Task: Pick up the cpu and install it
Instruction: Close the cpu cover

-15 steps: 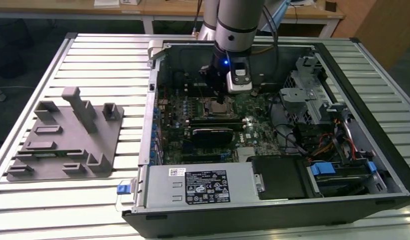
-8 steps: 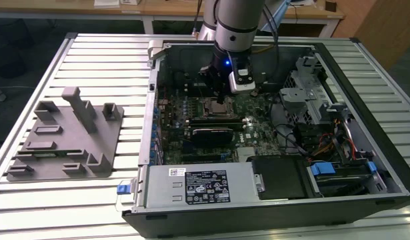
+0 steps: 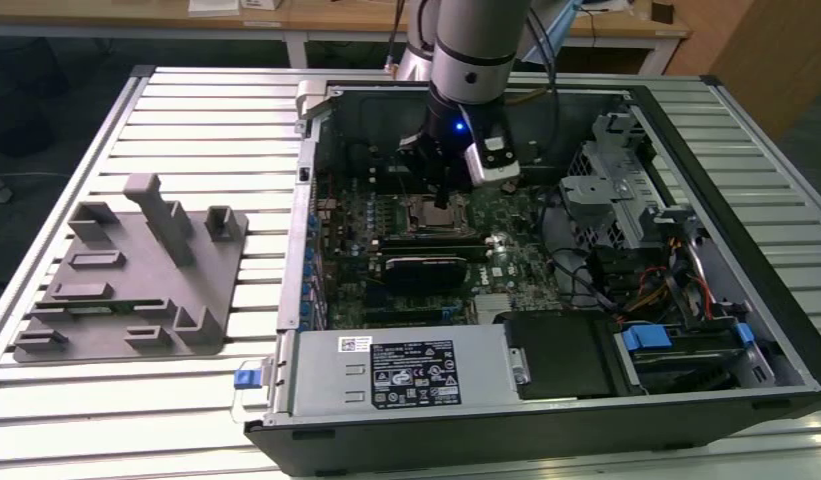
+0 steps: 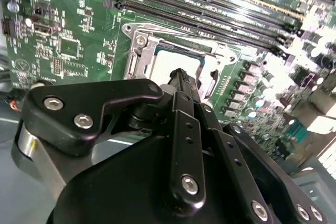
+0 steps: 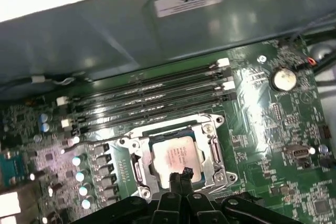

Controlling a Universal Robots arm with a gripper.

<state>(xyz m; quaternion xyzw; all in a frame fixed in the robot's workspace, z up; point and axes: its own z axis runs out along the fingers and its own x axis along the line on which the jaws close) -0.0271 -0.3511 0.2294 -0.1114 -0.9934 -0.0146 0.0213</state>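
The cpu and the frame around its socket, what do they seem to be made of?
The cpu: a metal top, it seems, pale matt silver with a dull sheen and faint print. The socket frame: probably bare steel, brighter, with sharp glints on its edges.

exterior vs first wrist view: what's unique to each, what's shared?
Exterior view: grey plastic fixture tray on the slatted metal table, labelled silver power supply box. First wrist view: round silver coin battery, shiny silver square cpu. Both: black claw over the metal-framed socket holding it, black memory slots.
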